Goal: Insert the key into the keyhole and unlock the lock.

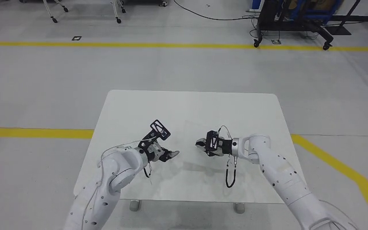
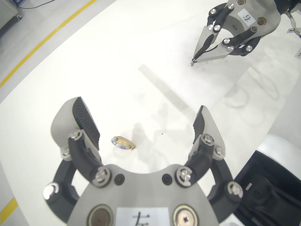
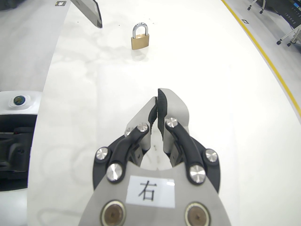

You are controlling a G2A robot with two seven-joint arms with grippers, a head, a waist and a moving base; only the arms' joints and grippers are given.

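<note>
Grey workshop floor, yellow floor line, dark wheeled cart at far side. White rounded table, faintly smudged. Small brass padlock with steel shackle stands upright mid-table, just below left gripper, whose jaws are spread wide and hold nothing. Right gripper sits apart from padlock, pads pressed together; whether anything is pinched, cannot tell. White sticker with one black character on each gripper base.
</note>
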